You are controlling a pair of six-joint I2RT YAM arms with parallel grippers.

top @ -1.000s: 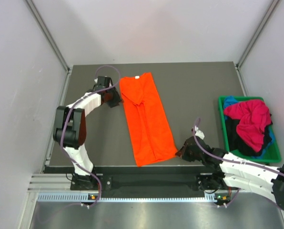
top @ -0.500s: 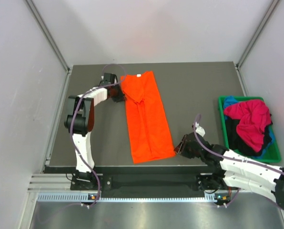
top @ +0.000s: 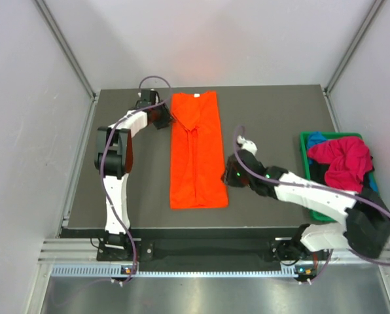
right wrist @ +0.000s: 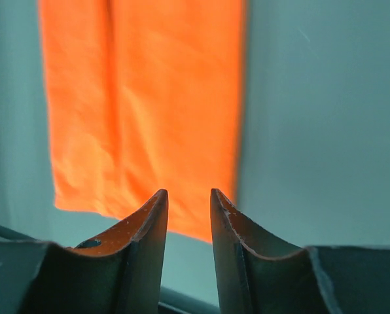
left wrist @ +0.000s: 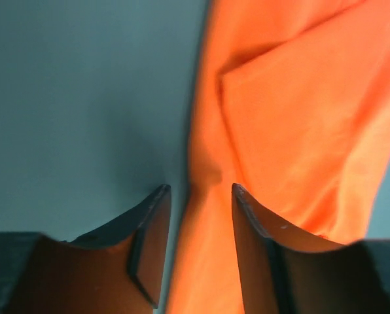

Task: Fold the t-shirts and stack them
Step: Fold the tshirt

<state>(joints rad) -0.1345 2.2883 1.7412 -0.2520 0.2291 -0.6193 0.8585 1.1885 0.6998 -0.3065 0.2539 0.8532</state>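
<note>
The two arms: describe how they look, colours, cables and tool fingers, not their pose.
Both the left arm and the right arm have white link shells between black joints, each with a purplish-grey cable looped loosely along it. The left tool and the right tool each carry two dark fingers that taper to narrow tips.

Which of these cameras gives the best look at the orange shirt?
The top external view: the whole orange shirt lies folded long. The left wrist view shows only a creased edge; the right wrist view only one end.
</note>
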